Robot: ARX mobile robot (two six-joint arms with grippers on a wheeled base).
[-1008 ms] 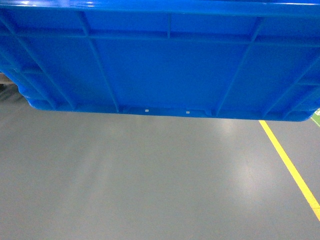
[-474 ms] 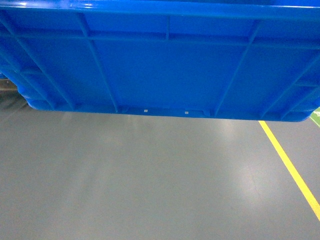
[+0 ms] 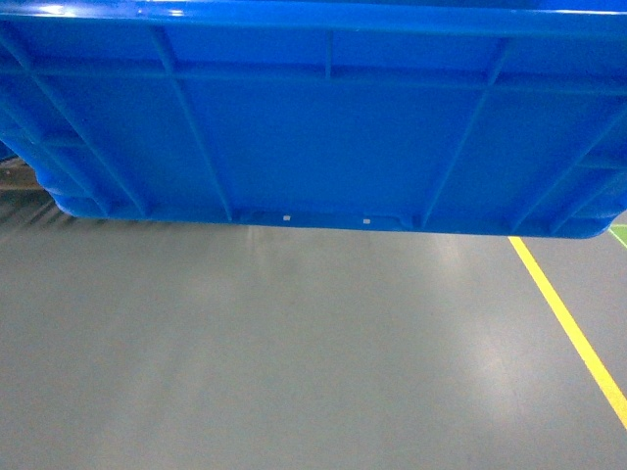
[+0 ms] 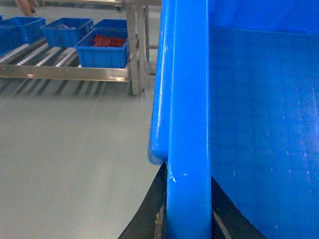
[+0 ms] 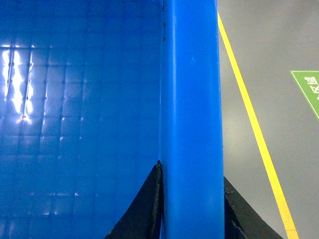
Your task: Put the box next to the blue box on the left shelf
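My left gripper (image 4: pixel 188 219) and right gripper (image 5: pixel 192 214) each clamp a rim of the box (image 3: pixel 323 127), held above the floor (image 3: pixel 294 352), fingertips hidden, shelf (image 4: pixel 65 72) off left.

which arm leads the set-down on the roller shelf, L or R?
Left, probably. Both grippers clamp the box: left gripper on one rim, right gripper on the opposite. The left shelf shows only in the left wrist view; the right wrist view shows just the box, floor, a yellow line and a green floor sign.
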